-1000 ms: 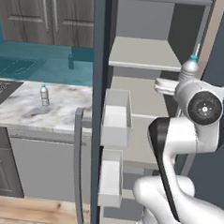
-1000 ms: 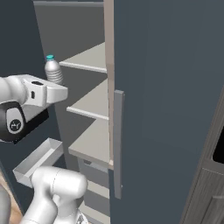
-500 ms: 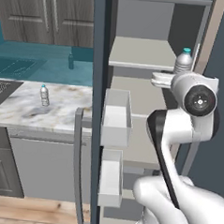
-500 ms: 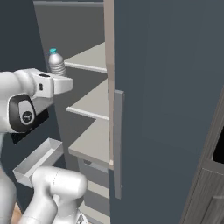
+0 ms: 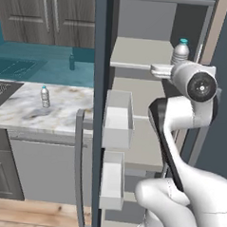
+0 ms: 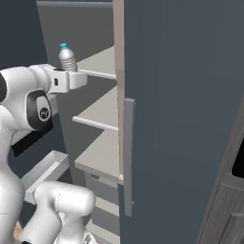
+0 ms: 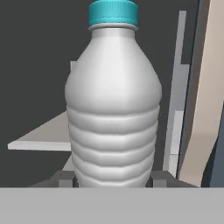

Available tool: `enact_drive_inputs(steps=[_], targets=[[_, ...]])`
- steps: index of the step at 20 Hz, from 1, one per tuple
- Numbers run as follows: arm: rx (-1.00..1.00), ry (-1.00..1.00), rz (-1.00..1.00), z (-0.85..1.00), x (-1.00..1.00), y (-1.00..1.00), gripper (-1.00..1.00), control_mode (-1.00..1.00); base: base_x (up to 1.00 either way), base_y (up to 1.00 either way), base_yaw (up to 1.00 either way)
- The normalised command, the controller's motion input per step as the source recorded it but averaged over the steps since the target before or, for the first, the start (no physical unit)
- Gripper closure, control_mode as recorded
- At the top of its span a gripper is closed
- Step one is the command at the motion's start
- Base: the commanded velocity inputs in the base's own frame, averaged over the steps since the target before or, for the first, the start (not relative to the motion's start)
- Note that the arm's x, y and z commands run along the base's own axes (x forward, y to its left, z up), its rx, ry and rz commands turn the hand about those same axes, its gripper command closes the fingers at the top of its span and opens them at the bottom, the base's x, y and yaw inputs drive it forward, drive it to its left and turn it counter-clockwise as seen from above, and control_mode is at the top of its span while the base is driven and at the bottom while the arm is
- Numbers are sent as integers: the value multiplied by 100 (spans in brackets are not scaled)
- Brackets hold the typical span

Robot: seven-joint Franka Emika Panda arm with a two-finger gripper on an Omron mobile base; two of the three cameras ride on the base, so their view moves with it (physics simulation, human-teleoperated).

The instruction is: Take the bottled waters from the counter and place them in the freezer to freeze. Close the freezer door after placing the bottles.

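- One bottled water (image 7: pixel 113 105): white, ribbed, light blue cap. We found it upright in the claw (image 7: pixel 113 181), which was clamped on its lower body with one dark finger tip on either side. In the left base view this held bottle (image 5: pixel 180 52) stood at the open front of the freezer (image 5: pixel 138 50), level with the upper shelf (image 5: pixel 138 54). In the right base view it (image 6: pixel 67 58) rose above the white hand, just outside the shelf edge.
- Second bottled water (image 5: pixel 45 97): we recorded it upright on the marble-patterned table (image 5: pixel 49 112), well apart from the freezer, to its left.
- Freezer: tall dark blue-grey cabinet, pale grey shelves stacked inside. We noted the upper shelf (image 6: pixel 97 64) and a lower shelf (image 6: pixel 97 112) bare in the right base view.
- Freezer door (image 5: pixel 97 109): we saw it standing open, edge-on to the left base camera. Two white bins (image 5: pixel 117 119) sat on its inner side, one above the other, and a grey bar handle (image 5: pixel 77 165) ran down its outer side.
- Adjoining panel (image 6: pixel 186 105): dark blue-grey and shut, with a long grey bar handle (image 6: pixel 128 157) down its left edge.
- Beyond the table: we listed grey woodgrain wall cabinets (image 5: pixel 50 14) above a teal backsplash (image 5: pixel 42 63), and a corner of the dark cooktop (image 5: pixel 0 89) at the far left.
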Motion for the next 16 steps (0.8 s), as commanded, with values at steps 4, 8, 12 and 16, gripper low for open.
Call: enact_drive_inputs(steps=[4,8,12,16], targets=[[0,2,1,7,47,0,100,-100,0,0,0],[1,6,0,0,65,0,100,-100,0,0,0],[4,1,0,0,58,0,100,-100,0,0,0],[4,0,0,0,47,-7,100,-100,0,0,0]])
